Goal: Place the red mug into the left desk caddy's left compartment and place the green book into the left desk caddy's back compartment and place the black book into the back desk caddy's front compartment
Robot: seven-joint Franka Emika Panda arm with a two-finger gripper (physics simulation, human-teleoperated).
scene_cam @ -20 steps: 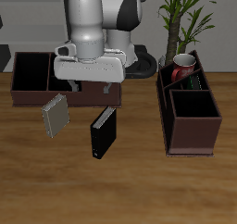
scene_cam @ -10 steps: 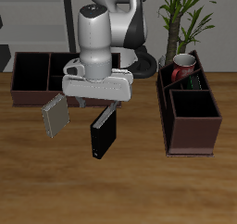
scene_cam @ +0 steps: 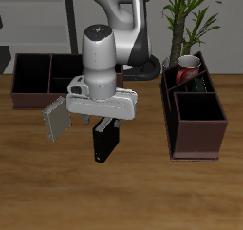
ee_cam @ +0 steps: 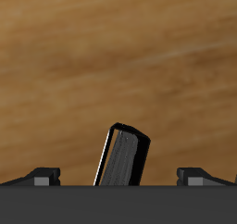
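Dropping over the last second, your two-finger gripper point(scene_cam: 102, 120) now sits with jaws spread apart straddling the upright black hardcover book point(scene_cam: 104, 142), which stands on the wooden table point(scene_cam: 142, 191) at 5 o'clock from the dark-brown back desk caddy point(scene_cam: 38, 77), so closing looks like your next step.

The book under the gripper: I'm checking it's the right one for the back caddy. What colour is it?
Black. The book stands upright below the gripper; the exterior view shows it best.

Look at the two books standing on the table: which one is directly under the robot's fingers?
The black book, standing nearer the table's front edge. The grey book leans off to the side, clear of the fingers.
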